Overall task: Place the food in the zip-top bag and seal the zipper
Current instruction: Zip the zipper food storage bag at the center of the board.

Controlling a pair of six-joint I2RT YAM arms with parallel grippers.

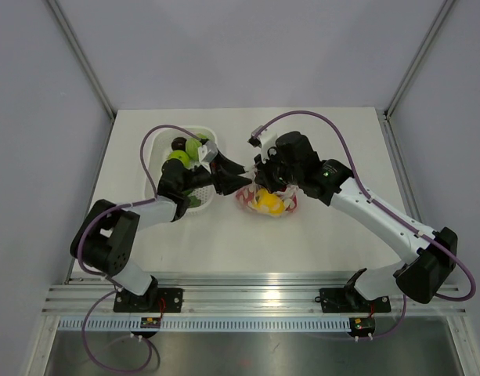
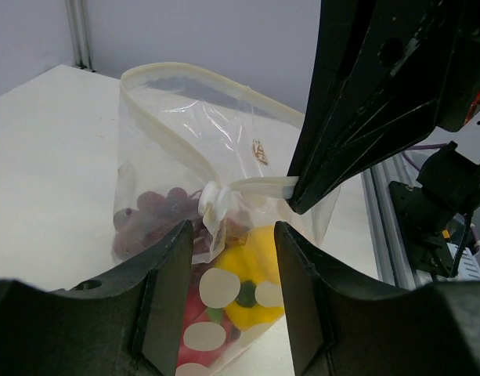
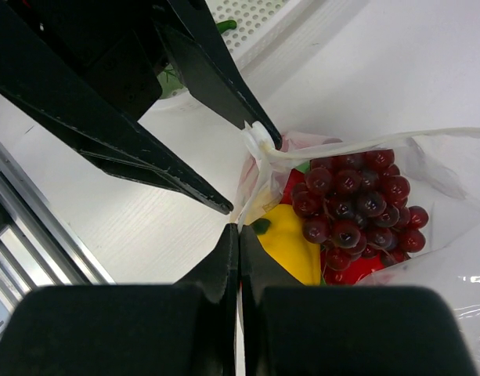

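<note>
**Zipper pinched on one side, bag mouth gaping**

Nearest the arm bases, about the middle of the white table (image 1: 318, 141): the zip-top bag (image 1: 280, 205), slumped with its full belly toward 5 o'clock and its mouth lifted toward roughly 11 o'clock in the top view. Long axis along that same 5-to-11 line.

Visible inside through the clear film: a yellow pepper (image 2: 251, 274), a red piece (image 3: 357, 270) and a dark red grape bunch (image 3: 357, 204).

Mouth facing up and open in the left wrist view. Zipper (image 2: 157, 74) curving as a pale loop from a bunched end at 6 o'clock away toward 12 o'clock and back round to 3 o'clock.

Clamped fully closed on that 3 o'clock stretch of the strip: the right gripper (image 2: 296, 197), with no gap between its fingers.

At the bag's 10 o'clock edge: the left gripper (image 2: 233, 235), about half open and gripping nothing. Bunched strip end between its fingers, against one fingertip in the right wrist view.

Farther left, at the bag's 9 to 10 o'clock: a white slotted basket (image 1: 157, 168) holding a green piece (image 1: 177, 157) and a dark piece (image 1: 178, 143).
</note>
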